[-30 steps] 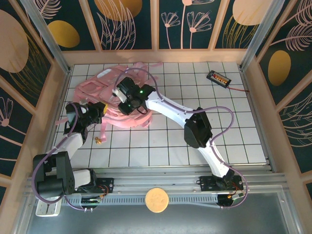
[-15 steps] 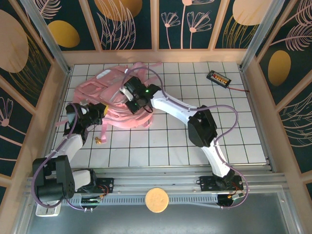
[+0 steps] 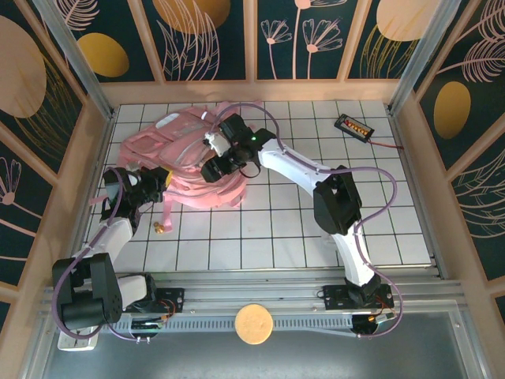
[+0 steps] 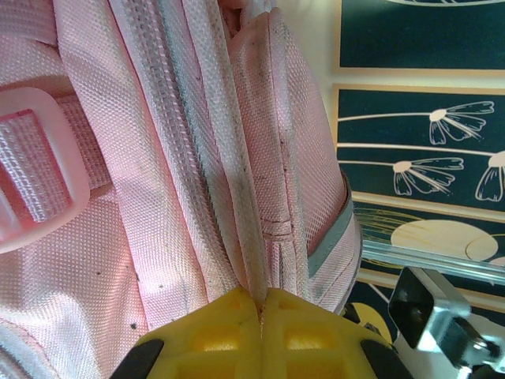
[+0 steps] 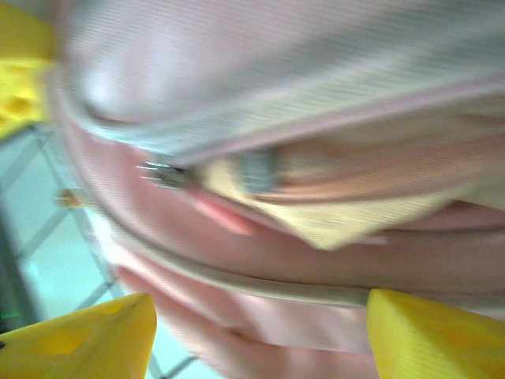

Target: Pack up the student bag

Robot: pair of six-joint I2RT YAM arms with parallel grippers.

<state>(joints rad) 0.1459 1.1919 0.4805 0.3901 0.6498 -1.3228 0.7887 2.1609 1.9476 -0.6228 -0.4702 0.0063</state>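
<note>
- White gridded tabletop [image 3: 316,237] carried the large soft pink fabric student bag [image 3: 170,150] at its far left, with its long axis running left to right.
- Left gripper [image 4: 260,304] was pinched together on a seam at the bag's near-left edge.
- Right gripper [image 3: 215,169] hung over the bag's right end with its jaws apart. It seemed the arm free to work.

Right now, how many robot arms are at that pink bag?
2. The left tool is shut on the pink bag at its left edge; the right tool is open at its right side.
</note>
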